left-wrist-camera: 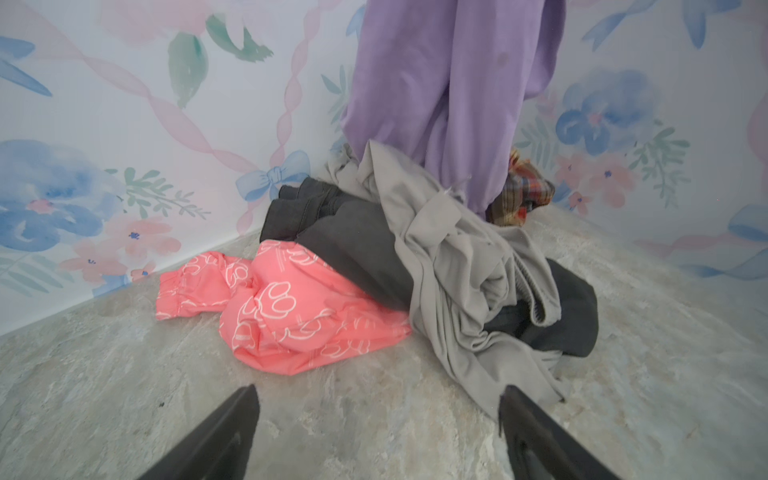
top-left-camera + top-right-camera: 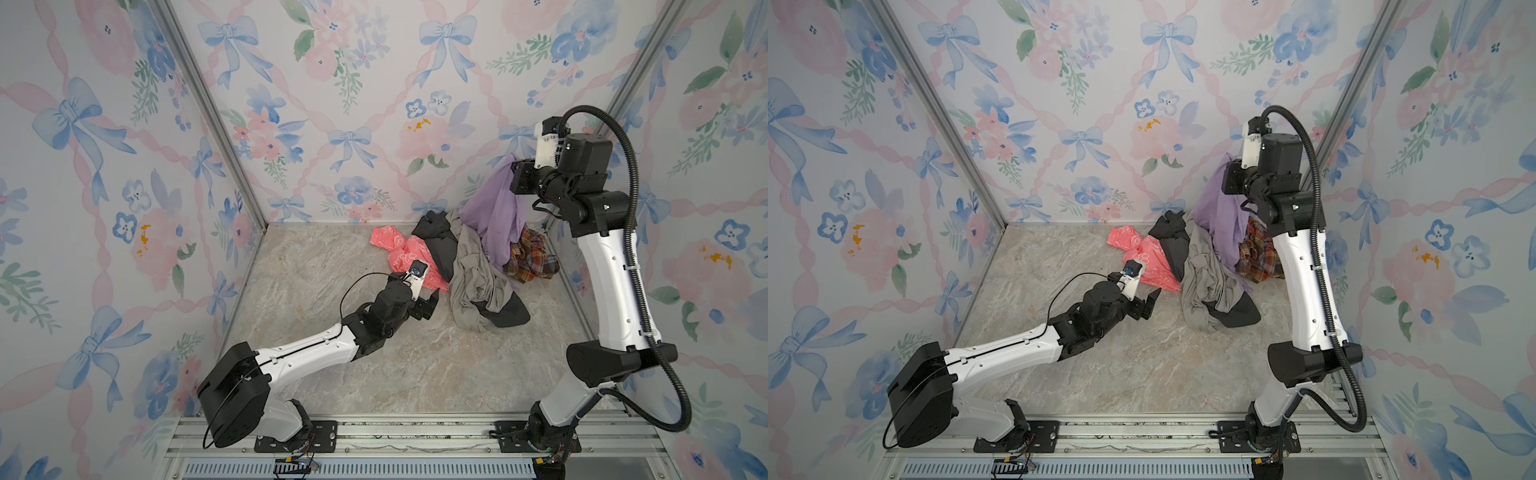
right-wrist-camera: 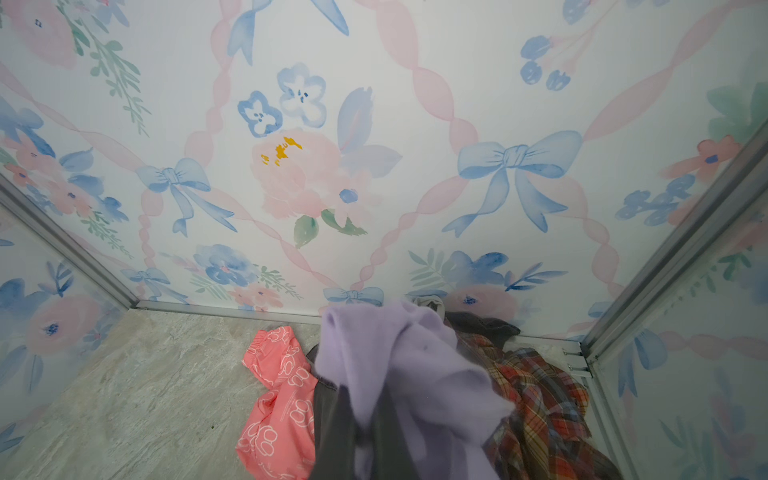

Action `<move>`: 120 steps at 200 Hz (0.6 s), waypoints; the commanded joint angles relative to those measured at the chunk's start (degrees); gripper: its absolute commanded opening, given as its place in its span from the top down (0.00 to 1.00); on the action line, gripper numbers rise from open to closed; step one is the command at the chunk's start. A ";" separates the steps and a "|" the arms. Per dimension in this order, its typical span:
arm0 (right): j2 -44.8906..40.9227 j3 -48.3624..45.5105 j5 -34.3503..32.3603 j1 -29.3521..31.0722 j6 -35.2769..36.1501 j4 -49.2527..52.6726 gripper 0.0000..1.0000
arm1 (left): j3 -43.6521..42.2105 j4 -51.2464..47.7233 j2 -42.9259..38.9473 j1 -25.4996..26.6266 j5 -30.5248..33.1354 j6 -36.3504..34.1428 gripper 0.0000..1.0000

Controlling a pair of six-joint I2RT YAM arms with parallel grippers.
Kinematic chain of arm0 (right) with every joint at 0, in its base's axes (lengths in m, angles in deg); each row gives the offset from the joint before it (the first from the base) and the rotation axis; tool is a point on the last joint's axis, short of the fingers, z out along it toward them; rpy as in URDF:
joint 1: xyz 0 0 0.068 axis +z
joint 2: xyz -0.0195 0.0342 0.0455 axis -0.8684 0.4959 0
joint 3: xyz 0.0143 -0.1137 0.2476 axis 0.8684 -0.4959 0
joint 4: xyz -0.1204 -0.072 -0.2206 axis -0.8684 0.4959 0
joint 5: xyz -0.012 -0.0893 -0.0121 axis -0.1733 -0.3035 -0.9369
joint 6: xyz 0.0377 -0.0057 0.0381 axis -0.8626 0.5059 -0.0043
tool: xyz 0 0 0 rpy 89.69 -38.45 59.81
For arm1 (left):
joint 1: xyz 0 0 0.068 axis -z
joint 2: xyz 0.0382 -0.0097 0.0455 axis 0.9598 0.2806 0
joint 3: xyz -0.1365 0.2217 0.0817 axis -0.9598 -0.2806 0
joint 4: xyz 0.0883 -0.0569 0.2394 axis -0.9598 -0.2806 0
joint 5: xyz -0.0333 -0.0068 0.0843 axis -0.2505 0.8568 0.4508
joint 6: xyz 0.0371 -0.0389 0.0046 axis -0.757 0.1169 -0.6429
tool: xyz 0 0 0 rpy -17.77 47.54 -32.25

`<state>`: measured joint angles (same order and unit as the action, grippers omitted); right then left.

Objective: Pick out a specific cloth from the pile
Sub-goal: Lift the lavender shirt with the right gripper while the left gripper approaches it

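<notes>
pinched at its top between the right gripper's (image 2: 516, 165) closed fingers: the cloth (image 2: 494, 216), hanging in the far right corner, tail draped into the pile (image 2: 473, 270). spread wide, empty, near the pile: the left gripper (image 2: 430, 302).

Right claw (image 2: 1228, 161) high, gripping lavender cloth (image 2: 1219, 216) trailing onto pile (image 2: 1208, 274); left claw (image 2: 1148, 305) spread, empty.

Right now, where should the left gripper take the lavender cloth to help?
Probably the lavender cloth by its hanging folds above the beige-grey garment, from the open floor side: it hangs vertically from the shut right gripper, tail tucked behind that garment.
</notes>
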<state>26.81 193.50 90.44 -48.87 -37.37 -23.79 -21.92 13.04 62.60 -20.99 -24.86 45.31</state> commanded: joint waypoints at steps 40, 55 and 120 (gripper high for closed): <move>-12.69 -14.65 3.76 0.82 -4.38 -8.09 1.00 | 15.71 10.66 13.26 1.48 -2.81 -0.10 0.06; -13.55 -15.47 4.28 0.36 -4.76 -7.05 1.00 | 19.38 12.91 17.11 1.74 -4.56 -1.00 0.06; -16.72 -20.71 9.40 -0.41 -8.97 -7.74 1.00 | 30.72 23.35 31.69 1.66 -7.96 -3.13 0.02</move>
<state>12.19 173.43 96.45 -48.67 -43.60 -28.47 4.75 29.89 90.25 -19.55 -30.08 44.02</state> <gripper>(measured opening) 0.072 0.967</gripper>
